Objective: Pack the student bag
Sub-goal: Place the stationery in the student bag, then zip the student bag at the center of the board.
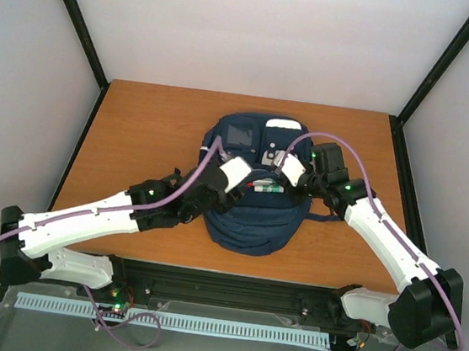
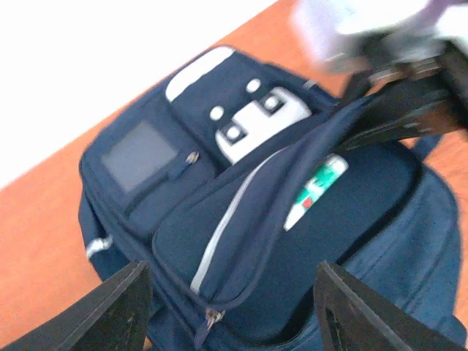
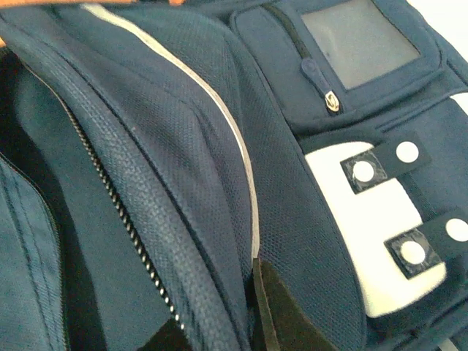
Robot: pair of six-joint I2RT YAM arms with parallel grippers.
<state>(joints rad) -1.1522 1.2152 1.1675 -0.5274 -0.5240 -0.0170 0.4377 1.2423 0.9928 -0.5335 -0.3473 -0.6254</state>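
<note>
The bag (image 1: 251, 220) lies flat at the middle of the table (image 1: 138, 131), front pockets facing up and its base toward the far edge, midway through packing by the look of it. Its main compartment is unzipped and gapes open across the middle, and one white item (image 2: 316, 191) with green and red markings sits inside the mouth, too blurred to identify. The small front pocket (image 2: 139, 155) with the grey window appears zipped shut, and the white patch (image 2: 256, 121) with its snap tabs lies flat. From the right, the right gripper (image 2: 358, 110) pinches the edge of the front flap and lifts it, the jaws closed on the fabric beside the zipper. From the left, the left gripper (image 2: 230, 267) hovers over the near-left part of the bag with its fingers spread wide and nothing between them. No books or other loose items show on the table, so whether more is to go in cannot be told. What clearly remains is to let the flap down and zip the compartment closed.
</note>
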